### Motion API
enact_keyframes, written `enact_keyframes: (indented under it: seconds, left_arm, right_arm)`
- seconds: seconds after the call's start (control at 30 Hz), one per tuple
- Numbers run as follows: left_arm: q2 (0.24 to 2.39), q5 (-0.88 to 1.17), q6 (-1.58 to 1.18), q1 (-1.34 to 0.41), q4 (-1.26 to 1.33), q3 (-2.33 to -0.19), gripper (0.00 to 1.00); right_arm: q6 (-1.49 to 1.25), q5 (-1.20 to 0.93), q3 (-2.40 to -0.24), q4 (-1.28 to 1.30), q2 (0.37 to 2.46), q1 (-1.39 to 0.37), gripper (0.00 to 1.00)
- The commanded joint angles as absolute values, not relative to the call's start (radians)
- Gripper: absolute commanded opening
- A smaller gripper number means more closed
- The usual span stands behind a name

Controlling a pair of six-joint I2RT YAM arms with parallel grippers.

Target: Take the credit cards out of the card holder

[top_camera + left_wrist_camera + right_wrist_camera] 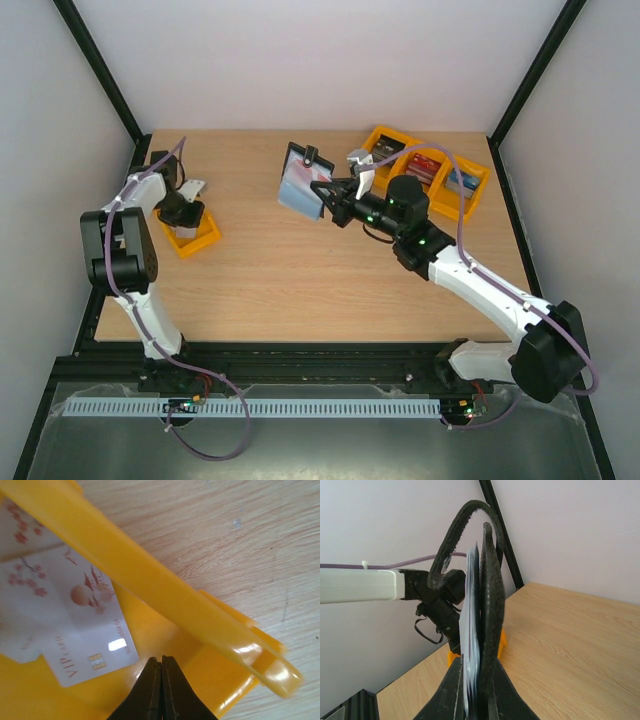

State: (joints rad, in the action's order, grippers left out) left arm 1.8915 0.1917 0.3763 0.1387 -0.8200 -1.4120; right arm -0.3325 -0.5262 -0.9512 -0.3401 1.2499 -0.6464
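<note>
The right jaws are clamped on the holder (pixel 298 183), holding it up off the bench (pixel 300 280). The left jaws are together, empty, over cards (pixel 75 605) lying in a yellow tray (pixel 150 580).

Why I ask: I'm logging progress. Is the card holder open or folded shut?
Open: from above, the card holder shows its grey-blue inside spread out, one edge pinched in the right gripper.

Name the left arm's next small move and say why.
Probably lift the left pincer out of the yellow tray and toward the card holder: it is shut and empty above credit cards lying in the tray, while the right pincer holds the holder open in the air.
</note>
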Motion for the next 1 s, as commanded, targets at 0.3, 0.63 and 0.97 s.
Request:
enact_keyframes:
  seconds: [0.3, 0.63, 0.97]
  left_arm:
    - [1.972, 0.188, 0.204, 0.133, -0.648, -1.322, 0.05]
    - [1.989, -0.033, 0.274, 0.124, -0.622, -1.313, 0.08]
    - [1.966, -0.283, 0.370, 0.126, -0.534, -1.348, 0.09]
  right_arm:
    - [-0.299, -0.526, -0.947, -0.345, 1.208, -0.647, 0.02]
    - [-0.280, -0.514, -0.944, -0.329, 1.194, -0.647, 0.02]
    - [-0.263, -0.501, -0.943, -0.311, 1.171, -0.647, 0.02]
